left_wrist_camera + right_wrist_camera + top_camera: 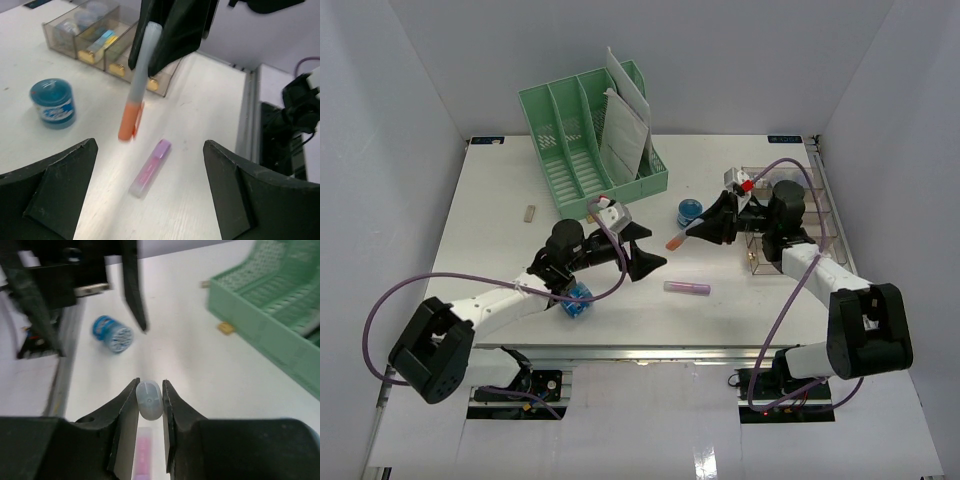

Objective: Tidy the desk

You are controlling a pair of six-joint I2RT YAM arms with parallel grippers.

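Desk (500, 190): white top, filling the top view, with both arm bases at its 6 o'clock edge. Rack (582, 135): green, slotted, at 12 o'clock, with papers (623, 130) standing in its right slots. Tray (812, 205): clear, compartmented, at 3 o'clock along the right edge. Tub (690, 211): blue, upright, near centre towards 1 o'clock, apart from the tray. Highlighter (687, 288): purple, lying flat at 5 o'clock, touching nothing. Second tub (577, 300): blue, at 7 o'clock, partly hidden under the left arm. Block (530, 212): small, tan, at 10 o'clock. Right gripper (700, 232): pinched narrow on the marker (141, 70), which is tilted with its pale barrel in the fingers and its orange cap lowest. Left gripper (650, 248): spread wide, holding nothing, near the marker's cap.
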